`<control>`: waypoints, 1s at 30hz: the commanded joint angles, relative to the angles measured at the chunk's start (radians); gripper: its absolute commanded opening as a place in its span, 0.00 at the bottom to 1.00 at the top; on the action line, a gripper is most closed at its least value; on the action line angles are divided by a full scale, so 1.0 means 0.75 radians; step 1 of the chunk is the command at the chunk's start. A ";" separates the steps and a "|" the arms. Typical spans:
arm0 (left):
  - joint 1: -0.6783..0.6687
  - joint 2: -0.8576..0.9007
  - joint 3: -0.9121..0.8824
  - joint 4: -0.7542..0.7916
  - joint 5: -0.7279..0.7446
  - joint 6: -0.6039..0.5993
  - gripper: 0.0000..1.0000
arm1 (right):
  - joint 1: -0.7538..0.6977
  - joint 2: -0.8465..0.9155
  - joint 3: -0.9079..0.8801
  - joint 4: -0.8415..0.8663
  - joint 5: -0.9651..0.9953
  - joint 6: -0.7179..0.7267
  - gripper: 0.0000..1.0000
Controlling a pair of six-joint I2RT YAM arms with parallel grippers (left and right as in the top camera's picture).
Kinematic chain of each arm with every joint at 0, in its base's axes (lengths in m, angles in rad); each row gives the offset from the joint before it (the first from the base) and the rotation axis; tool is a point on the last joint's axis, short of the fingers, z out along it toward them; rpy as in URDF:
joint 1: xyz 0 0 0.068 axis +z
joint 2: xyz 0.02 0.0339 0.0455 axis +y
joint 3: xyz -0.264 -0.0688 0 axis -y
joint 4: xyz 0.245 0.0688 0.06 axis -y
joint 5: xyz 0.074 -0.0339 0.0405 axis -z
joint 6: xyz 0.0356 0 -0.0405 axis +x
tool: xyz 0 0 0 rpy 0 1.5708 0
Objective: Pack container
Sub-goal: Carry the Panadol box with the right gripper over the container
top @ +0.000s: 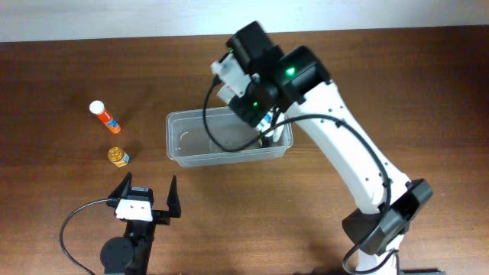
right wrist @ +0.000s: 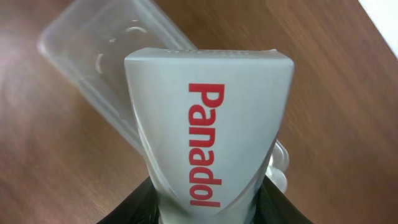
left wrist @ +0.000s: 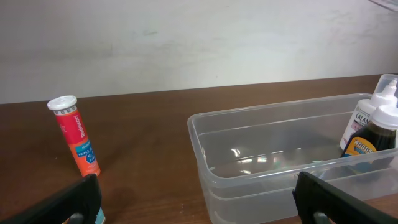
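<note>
The clear bin (top: 175, 139) sits near the middle of the table (top: 61, 69), its long side running left to right. At its right end two bottles stand close together inside it: a white bottle (left wrist: 362, 119) and, just in front of it in the left wrist view, a dark bottle (left wrist: 372, 142) with a pale cap.

The right claw (right wrist: 205, 210) is clenched on a white box (right wrist: 208, 124) with "Panadol" printed in red along its face; its dark fingers press the box from either side. In the right wrist view the box is above the bin (right wrist: 93, 46), which lies on the table below it. From overhead the right arm reaches across the bin's right end and hides much of that corner.

The left claw (top: 147, 191) is spread wide and grips nothing, near the table's front edge, apart from the bin (its two fingers frame the bottom of the left wrist view). To the left of the bin an orange tube (top: 105, 116) with a white cap stands on the table, and near it sits a small gold-topped jar (top: 117, 156).
</note>
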 commanded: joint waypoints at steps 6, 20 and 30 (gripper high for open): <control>-0.005 -0.007 -0.010 0.002 -0.010 0.020 0.99 | 0.035 0.094 -0.003 -0.018 -0.221 -0.263 0.39; -0.005 -0.007 -0.010 0.002 -0.010 0.020 1.00 | 0.034 0.337 -0.003 -0.021 -0.262 -0.442 0.38; -0.005 -0.007 -0.010 0.002 -0.010 0.020 0.99 | 0.031 0.422 -0.003 0.012 -0.210 -0.519 0.39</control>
